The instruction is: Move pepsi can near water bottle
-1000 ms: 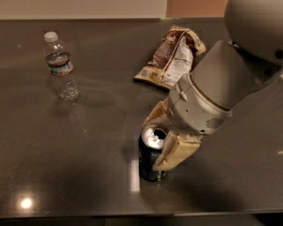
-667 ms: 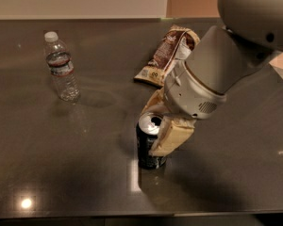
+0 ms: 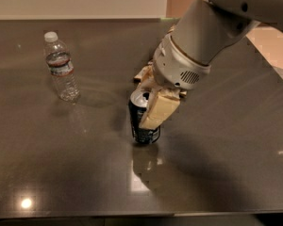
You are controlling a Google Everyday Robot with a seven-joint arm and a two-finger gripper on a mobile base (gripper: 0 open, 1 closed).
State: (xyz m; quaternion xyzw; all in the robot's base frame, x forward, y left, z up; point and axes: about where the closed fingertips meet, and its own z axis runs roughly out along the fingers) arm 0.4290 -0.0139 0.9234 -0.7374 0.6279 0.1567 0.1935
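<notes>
Dark tabletop [image 3: 226, 173], one water bottle [image 3: 61, 67], one pepsi can [image 3: 137, 120] clasped in jaws mid-table

No legible print on the pepsi can [image 3: 145, 132] the claw [image 3: 145, 102] grips.

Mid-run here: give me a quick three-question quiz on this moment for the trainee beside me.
1. True or false: the water bottle is lying on its side.
2. Where is the gripper? A) hovering over the water bottle; B) closed around the pepsi can; C) far from both items.
3. Fill in: in the camera view, the pepsi can is to the ___ of the water bottle.

Key: 1 false, it stands upright. 2 B. 3 right.
</notes>
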